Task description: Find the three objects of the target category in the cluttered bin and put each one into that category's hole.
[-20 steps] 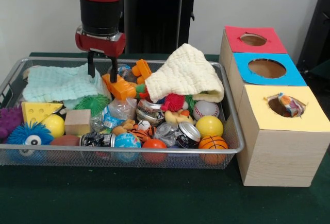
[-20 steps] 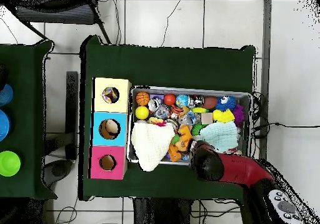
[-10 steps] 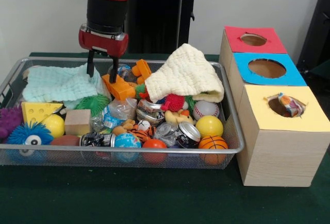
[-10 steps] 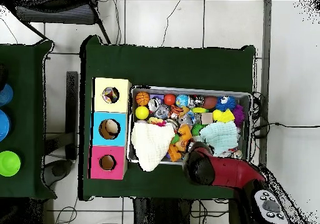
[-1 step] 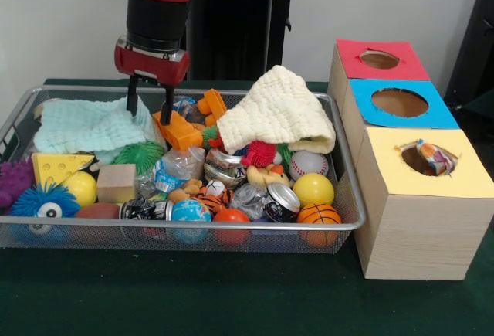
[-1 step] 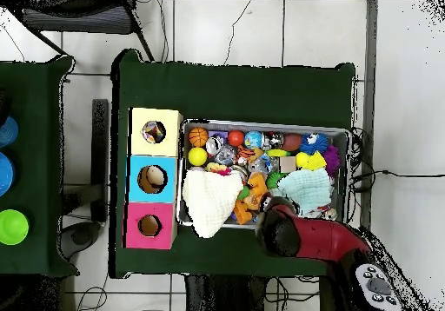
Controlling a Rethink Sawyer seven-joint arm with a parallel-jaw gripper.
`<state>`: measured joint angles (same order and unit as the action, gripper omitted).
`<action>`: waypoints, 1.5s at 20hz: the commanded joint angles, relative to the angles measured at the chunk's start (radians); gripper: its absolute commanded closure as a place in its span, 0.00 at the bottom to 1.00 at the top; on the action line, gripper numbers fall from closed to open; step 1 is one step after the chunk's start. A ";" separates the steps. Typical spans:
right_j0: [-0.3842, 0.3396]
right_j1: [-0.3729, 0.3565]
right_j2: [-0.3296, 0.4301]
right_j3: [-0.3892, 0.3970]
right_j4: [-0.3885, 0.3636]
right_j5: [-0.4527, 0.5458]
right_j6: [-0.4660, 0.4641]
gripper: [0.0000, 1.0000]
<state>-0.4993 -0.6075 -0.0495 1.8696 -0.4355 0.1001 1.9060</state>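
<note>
While my arm hangs over the far left part of the wire mesh bin (image 5: 347, 197), my fingers (image 5: 147, 103) are spread apart and hold nothing. One black tip (image 5: 132, 98) is above the edge of the pale green folded cloth (image 5: 85, 126); the other is above the left end of the orange plastic toy (image 5: 181, 130). I cannot tell if the tips touch the cloth. The cream knitted cloth (image 5: 278, 110) lies heaped further along, well apart from my fingers. Near the front wall of the bin are a yellow ball (image 5: 312, 189), a small basketball (image 5: 318, 215), crushed metal cans (image 5: 270, 201) and a blue fuzzy ball with one eye (image 5: 42, 201). Beside the bin on the dark green surface (image 5: 231, 297) stand three wooden boxes with round holes: red top (image 5: 380, 59), blue top (image 5: 400, 103), yellow top (image 5: 424, 162). Something crumpled and coloured shows in the yellow hole.
</note>
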 commanded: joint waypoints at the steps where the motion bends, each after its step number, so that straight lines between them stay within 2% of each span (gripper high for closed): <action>1: -0.032 -0.070 0.042 -0.078 0.008 0.167 -0.010 0.00; 5: -0.019 -0.140 0.028 -0.083 0.004 0.230 -0.033 0.00; 9: -0.011 -0.128 0.014 -0.106 -0.018 0.218 -0.011 0.00; 11: -0.013 -0.093 0.013 -0.122 -0.029 0.198 0.004 0.00; 19: -0.041 0.137 0.041 -0.161 -0.035 0.049 0.066 0.00; 22: -0.047 0.177 0.044 -0.161 -0.032 0.022 0.074 0.00; 30: -0.078 0.259 0.061 -0.201 -0.048 0.042 0.021 0.00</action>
<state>-0.5589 -0.4462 -0.0587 1.7479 -0.4357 0.1620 1.9060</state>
